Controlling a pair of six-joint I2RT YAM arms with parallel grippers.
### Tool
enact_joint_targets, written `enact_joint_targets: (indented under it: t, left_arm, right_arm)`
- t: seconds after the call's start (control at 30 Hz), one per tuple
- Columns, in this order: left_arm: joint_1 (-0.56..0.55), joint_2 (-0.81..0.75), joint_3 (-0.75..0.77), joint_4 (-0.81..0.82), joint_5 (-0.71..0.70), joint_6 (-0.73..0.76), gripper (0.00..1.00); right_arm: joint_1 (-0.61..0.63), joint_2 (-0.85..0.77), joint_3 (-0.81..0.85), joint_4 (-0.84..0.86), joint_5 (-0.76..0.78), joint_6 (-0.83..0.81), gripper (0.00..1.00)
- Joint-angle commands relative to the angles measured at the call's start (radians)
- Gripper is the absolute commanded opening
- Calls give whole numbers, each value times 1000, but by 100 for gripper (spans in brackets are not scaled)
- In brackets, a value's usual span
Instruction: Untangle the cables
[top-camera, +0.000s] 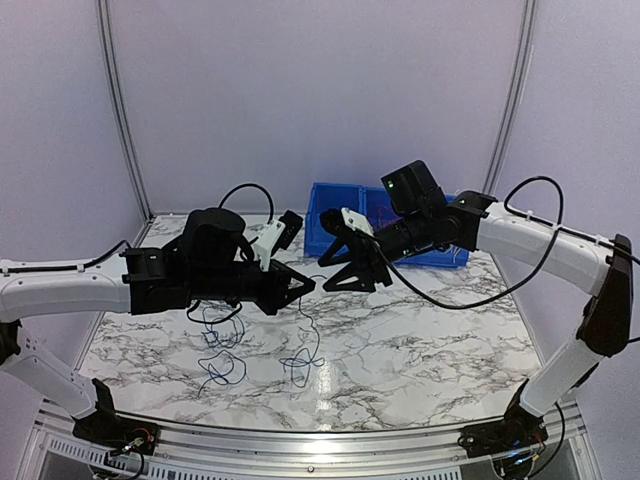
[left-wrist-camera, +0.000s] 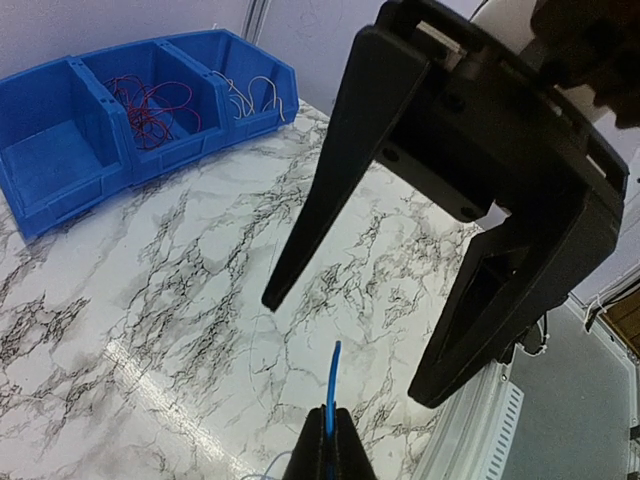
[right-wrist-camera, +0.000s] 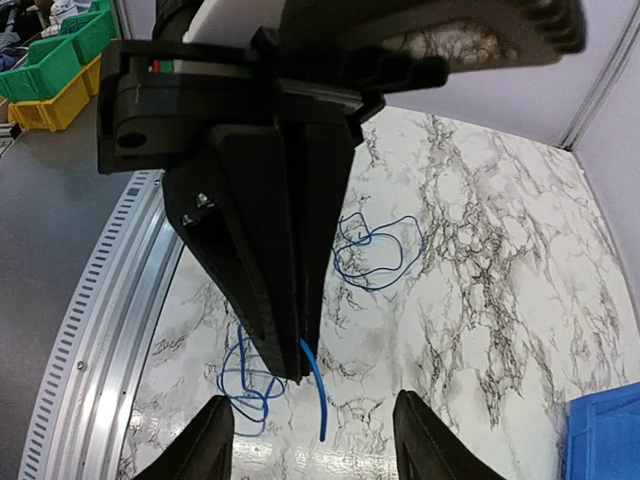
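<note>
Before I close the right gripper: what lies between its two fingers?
The free end of the blue cable, pinched by the left gripper, hangs between the fingers of the right gripper; both wrist views show it.

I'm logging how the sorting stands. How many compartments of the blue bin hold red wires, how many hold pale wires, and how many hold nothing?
Compartments of the blue bin:
With red wires: 1
With pale wires: 1
Empty compartment: 1
Total: 3
</note>
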Motion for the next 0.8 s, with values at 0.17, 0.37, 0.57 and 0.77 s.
enact_joint_targets:
  t: [0.17, 0.37, 0.57, 0.77]
  left_arm:
    - [-8, -16, -12, 72, 19, 28, 0]
    - [-9, 0, -8, 72, 25, 32, 0]
    - [-10, 13, -9, 72, 20, 39, 10]
    - [-10, 49, -81, 180, -22, 52, 28]
  right_arm:
    - [7, 33, 40, -58, -109, 4, 37]
    - [6, 26, 30, -32, -107, 29, 16]
    - [5, 23, 28, -9, -73, 51, 0]
    - [2, -30, 13, 28, -67, 71, 0]
